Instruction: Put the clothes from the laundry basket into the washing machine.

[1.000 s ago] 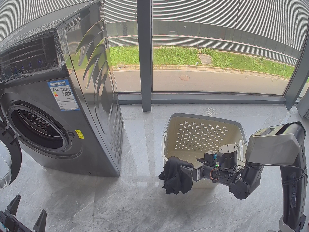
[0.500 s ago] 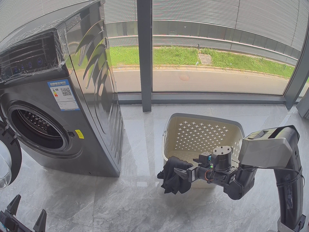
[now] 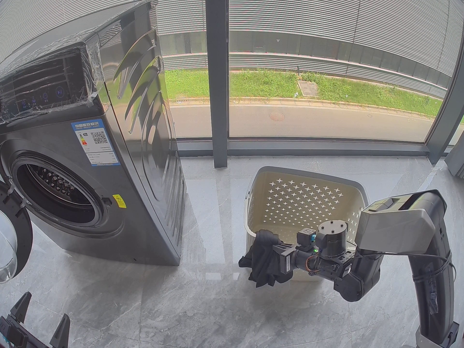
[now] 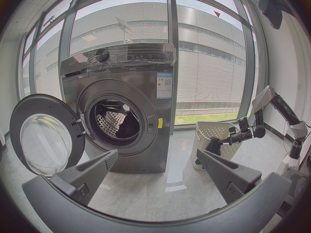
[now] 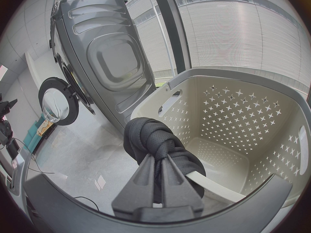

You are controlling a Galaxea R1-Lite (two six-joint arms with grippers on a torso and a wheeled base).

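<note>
Your right gripper (image 3: 279, 262) is pinched almost closed on a bunched black garment (image 3: 263, 267); the cloth hangs from the fingertips, long axis roughly vertical, drooping floorward over the near corner of the laundry basket (image 3: 309, 176), on the washing machine (image 3: 140, 170) side; your left gripper (image 4: 155, 154) is spread wide, holding nothing.

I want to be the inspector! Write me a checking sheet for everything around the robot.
Surface: shiny grey floor.
Job's things: washing machine with its door swung open; laundry basket on the floor beside it; dark garment at the basket's near corner.
Reflections: pale patches of window light on the floor.
Grippers: right gripper shut on the dark garment; left gripper open, low, facing the machine.
Cables: black cable on the right arm; thin cable on the floor.
Surroundings: big window, grass and road outside.
</note>
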